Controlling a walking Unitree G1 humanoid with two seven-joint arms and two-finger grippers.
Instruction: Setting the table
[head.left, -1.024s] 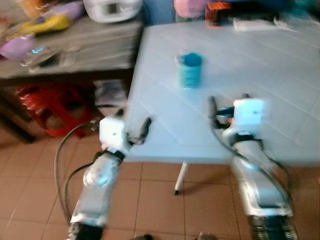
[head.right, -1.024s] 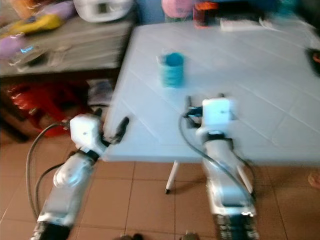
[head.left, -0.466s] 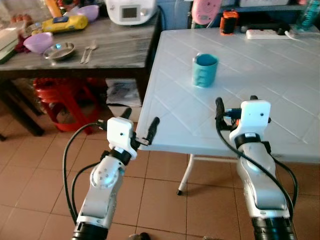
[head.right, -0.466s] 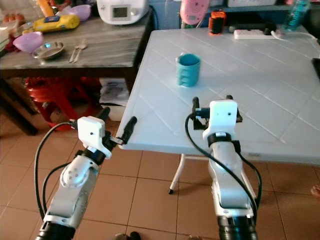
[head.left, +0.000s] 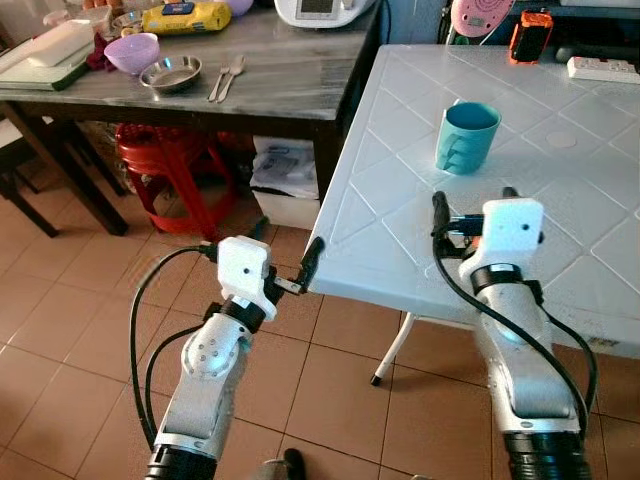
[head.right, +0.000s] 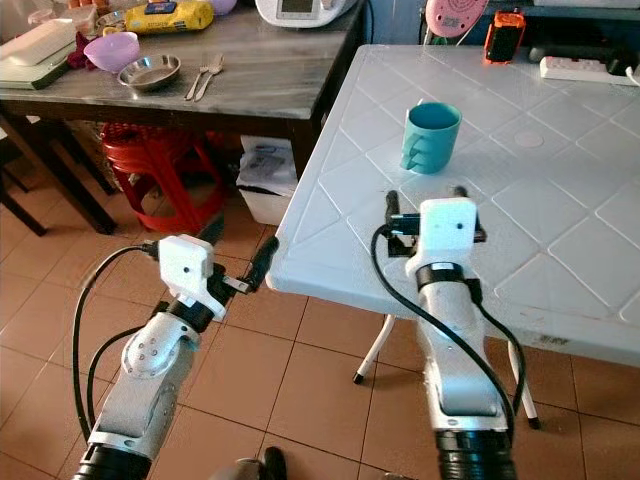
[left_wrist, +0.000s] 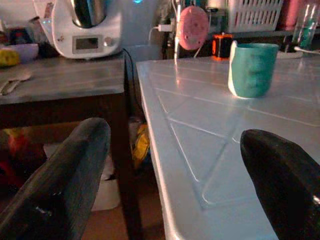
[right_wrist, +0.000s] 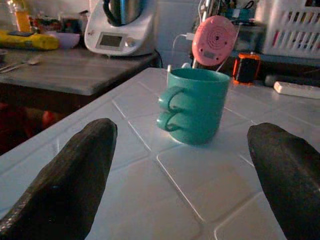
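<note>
Teal mug (head.left: 466, 137) sits alone mid white worktop (head.left: 600, 215), prob. first piece laid. Right claw (head.left: 472, 200) over near edge, left claw (head.left: 285, 262) off near-left corner; both spread, empty, likely heading to fetch more.

Head stereo pair looks forward and steeply down from above both arms; takes in the white table (head.left: 560, 160), the grey side table (head.left: 280, 80) at left, and the tiled floor (head.left: 90, 300); right eye sits slightly offset, so the same scene falls a little further left. Left wrist camera looks low along the white table's edge, level with its top; close to the corner. Right wrist camera sits just above the tabletop, close behind the teal mug (right_wrist: 194, 105); both wrist views share mug, pink fan (left_wrist: 193, 27) and white appliance (left_wrist: 86, 27).
</note>
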